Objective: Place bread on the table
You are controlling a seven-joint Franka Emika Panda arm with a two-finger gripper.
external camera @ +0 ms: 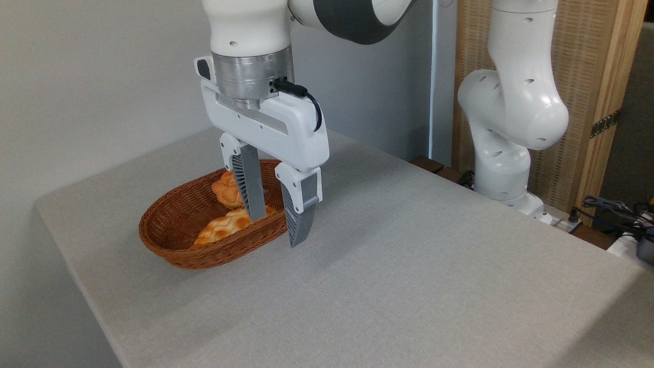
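Fixed camera view, single entry.

Item 1: white two-finger gripper (276,225) with grey ribbed fingers (250,186), pointing straight down from a vertical wrist; the white arm rises out of the top of the picture. Jaws stand wide apart with nothing between them. Whether the tips hang above the basket's near rim or in front of it cannot be told.

Item 2: small round golden-orange bun, the bread (226,190), lying inside the brown oval wicker basket (168,230), behind and to the left of the left finger, which partly hides it. No contact shows.

Item 3: longer flat braided golden loaf (219,230), also in the basket, below and left of the left finger tip.

Item 4: large light grey fabric-like table (409,266), bare to the right of and in front of the gripper.

Step in hand, by judgement: the approach to the grasp; the bread is not yet lifted. The next move calls for shifting the open fingers back and left to straddle the bun, clear of the loaf and rim, then descending and closing.
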